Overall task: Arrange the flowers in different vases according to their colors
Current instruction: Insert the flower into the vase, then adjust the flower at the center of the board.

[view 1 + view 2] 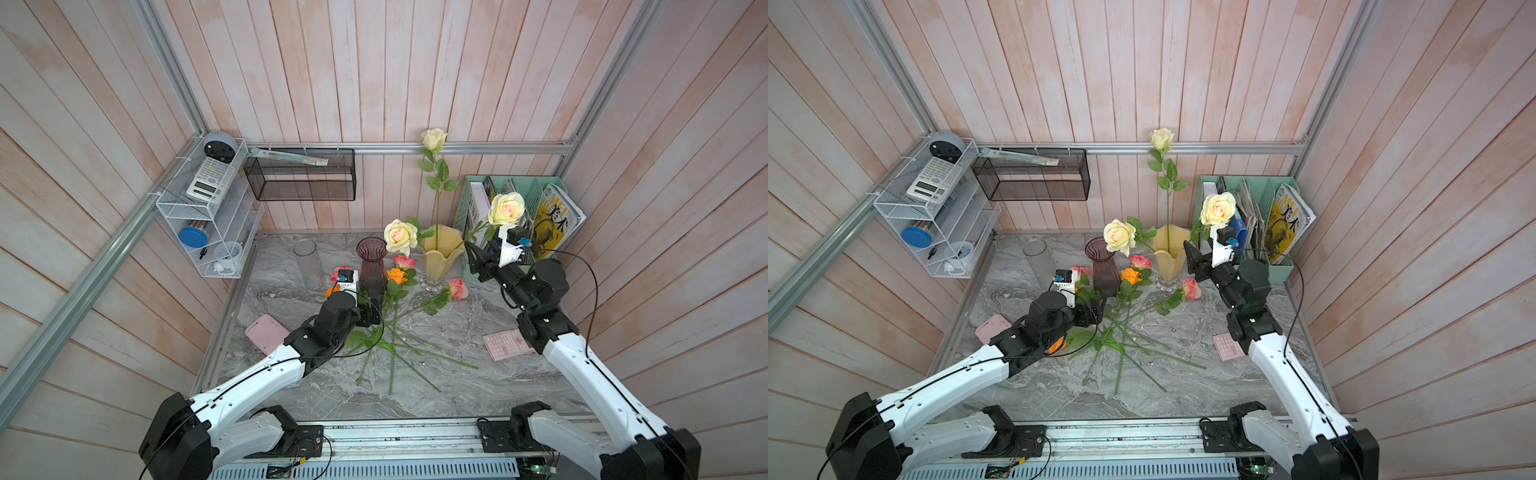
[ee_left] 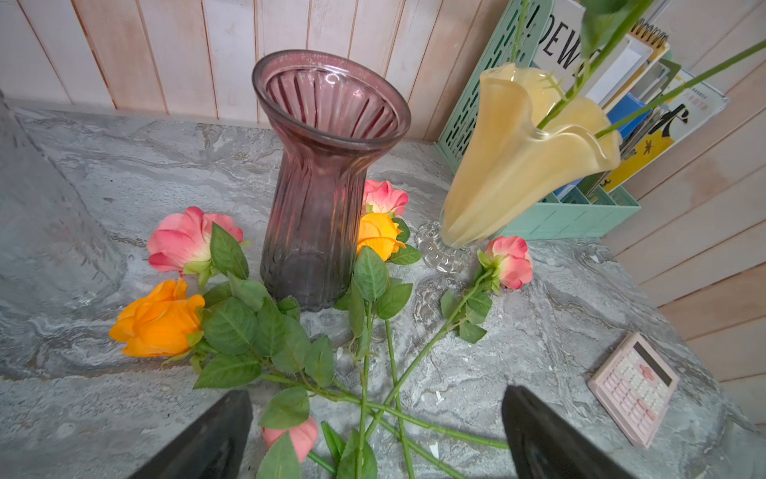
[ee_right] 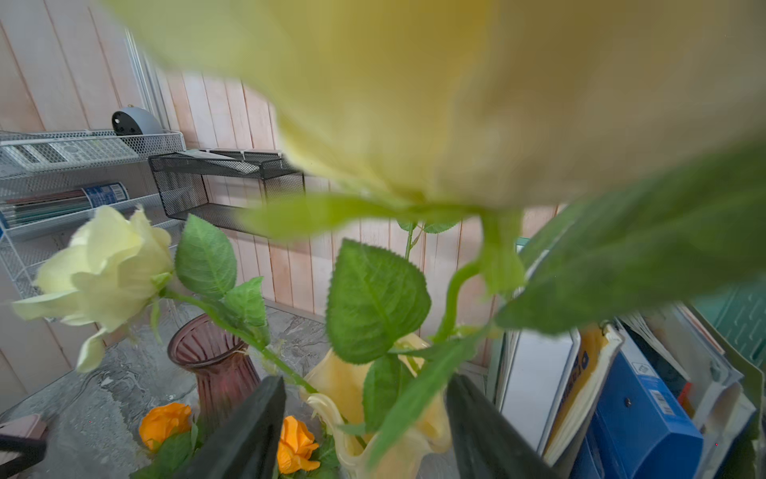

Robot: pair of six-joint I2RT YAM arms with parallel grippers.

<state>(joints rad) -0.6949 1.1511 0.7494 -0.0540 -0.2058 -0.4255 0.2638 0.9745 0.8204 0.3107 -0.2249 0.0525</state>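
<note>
Left gripper [image 2: 375,392] hangs low over the crossed stems, just on the near side of the purple vase [image 1: 372,266]. Its jaws are spread really wide with nothing pinched between them. Right gripper [image 3: 367,378] is up by the rim of the yellow vase [image 1: 441,253], jaws apart too. Leaves and a stem show in the gap, but it isn't clamped on anything.

It's tight on the right. That gripper sits between the yellow vase and the mint file holder [image 1: 465,199], which stands against the far wall. A pink calculator [image 1: 505,344] lies near the right edge. The clear vase [image 1: 308,262] stands alone to the left of the purple one. Bare counter [image 1: 457,395] shows between the stem ends and the near edge.

All three cream ones stand in the yellow vase. The tall cream rose [image 1: 434,139] is straight up, the left-leaning cream rose [image 1: 400,236] tilts toward the purple vase, and the right-leaning cream rose [image 1: 505,208] hangs over the right gripper. The pink roses [image 2: 186,240] and orange roses [image 2: 159,319] lie flat, heads mostly at the far end around the purple vase. Their stems run toward the near side and cross there.
</note>
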